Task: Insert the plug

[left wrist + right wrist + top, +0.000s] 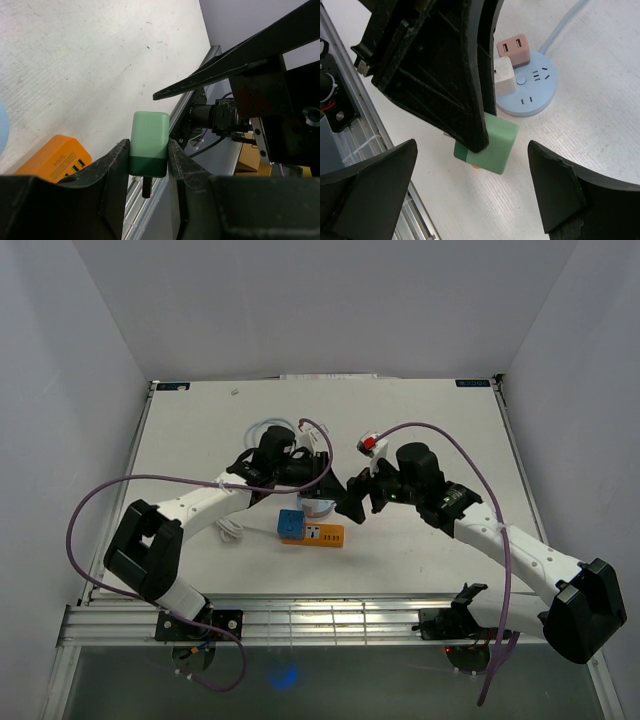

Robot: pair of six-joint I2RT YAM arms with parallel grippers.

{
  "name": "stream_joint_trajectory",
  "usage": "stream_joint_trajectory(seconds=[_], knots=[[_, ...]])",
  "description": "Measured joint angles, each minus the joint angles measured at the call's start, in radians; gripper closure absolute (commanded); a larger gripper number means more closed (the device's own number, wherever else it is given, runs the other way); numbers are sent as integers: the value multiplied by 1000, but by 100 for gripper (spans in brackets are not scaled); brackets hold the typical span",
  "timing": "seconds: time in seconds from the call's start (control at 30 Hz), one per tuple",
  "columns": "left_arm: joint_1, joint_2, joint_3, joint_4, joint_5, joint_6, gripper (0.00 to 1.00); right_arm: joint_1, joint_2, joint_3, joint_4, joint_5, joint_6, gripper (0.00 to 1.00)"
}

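We note the left claw (147, 150) clenched on the green plug (149, 127) above the tabletop (75, 60), right claw (470, 192) spread wide.

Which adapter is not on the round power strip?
The green adapter, clamped in the left gripper; the white adapter and pink adapter sit on the strip.

Three plug-in blocks are in view: one green plug (148, 145), one white charger (502, 76) and one pink adapter (514, 50). There are two socket units, one round blue socket hub (535, 97) and one orange power strip (325, 536). One blue cube (290, 525) makes six things in all.
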Motion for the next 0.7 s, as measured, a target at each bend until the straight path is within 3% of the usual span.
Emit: stream_joint_trajectory(seconds=[0.17,0.2,0.43,0.7], knots=[[44,-71,-37,12,16,43,100,-56,-22,0,10,-122,27,0],[52,-87,-47,17,20,53,100,-69,-21,0,12,-151,34,5],[66,-204,-135,92,69,123,100,-127,-7,26,23,-383,103,16],[66,-345,-228,216,142,183,100,-129,-8,37,87,-525,161,27]])
